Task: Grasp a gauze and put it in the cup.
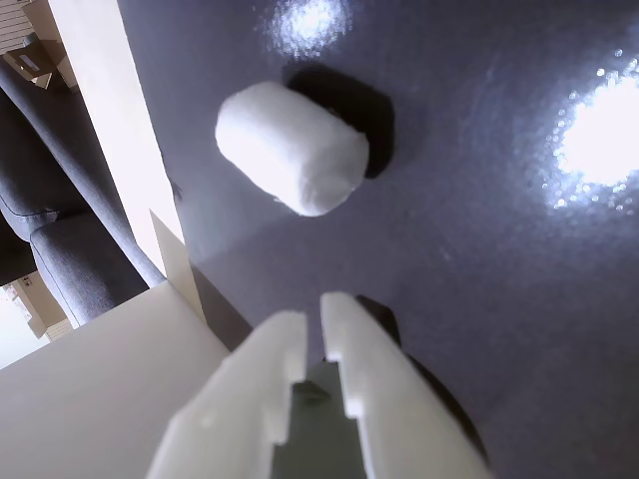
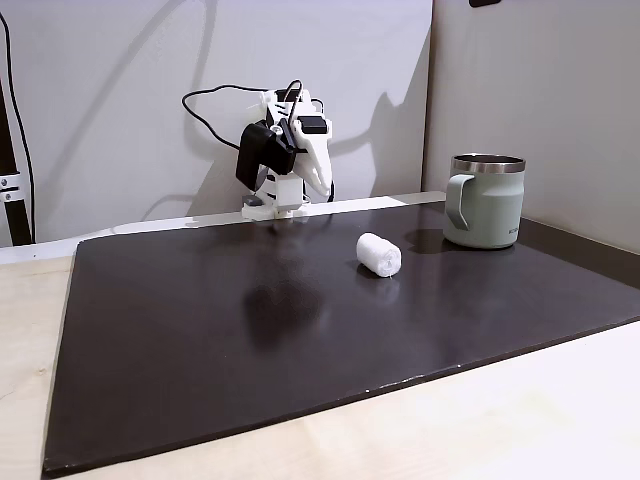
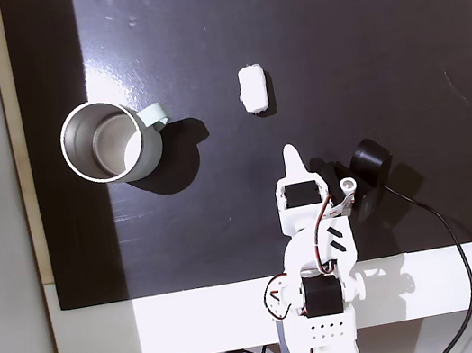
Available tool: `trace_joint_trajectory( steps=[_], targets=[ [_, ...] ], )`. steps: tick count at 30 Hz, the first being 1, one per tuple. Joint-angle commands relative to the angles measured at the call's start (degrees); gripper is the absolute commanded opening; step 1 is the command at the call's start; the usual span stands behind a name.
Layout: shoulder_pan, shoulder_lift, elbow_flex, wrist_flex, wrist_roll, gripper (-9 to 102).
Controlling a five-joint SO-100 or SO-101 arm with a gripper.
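The gauze (image 1: pixel 292 147) is a small white roll lying on its side on the dark mat, just ahead of my gripper (image 1: pixel 315 317) in the wrist view. The white fingers sit almost together with nothing between them, so the gripper is shut and empty. In one fixed view the gripper (image 2: pixel 324 186) hangs folded near the arm's base, behind the gauze (image 2: pixel 379 254). The sage-green cup (image 2: pixel 485 205) stands upright to the right of it. From above, the gripper (image 3: pixel 291 151) points toward the gauze (image 3: pixel 253 89), a short way off, and the cup (image 3: pixel 148 152) stands open-mouthed at the left.
A dark mat (image 3: pixel 358 36) covers most of the light tabletop (image 2: pixel 520 420). The arm's base (image 3: pixel 319 308) sits at the mat's near edge in the top-down view, with a black cable (image 3: pixel 456 256) trailing right. A grey wall (image 2: pixel 540 80) rises behind the cup.
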Motion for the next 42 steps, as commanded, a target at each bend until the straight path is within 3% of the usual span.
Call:
trace_joint_trajectory(
  steps=[1,18,30,42],
  targets=[
    [-0.4,0.7,-0.3,-0.9,-0.3,0],
    [-1.5,0.7,-0.3,-1.0,-1.0,0],
    [-1.0,-0.4,-8.3,8.5,-15.2,0],
    [-1.8,-41.7,-47.7,14.2,-23.2,1]
  ],
)
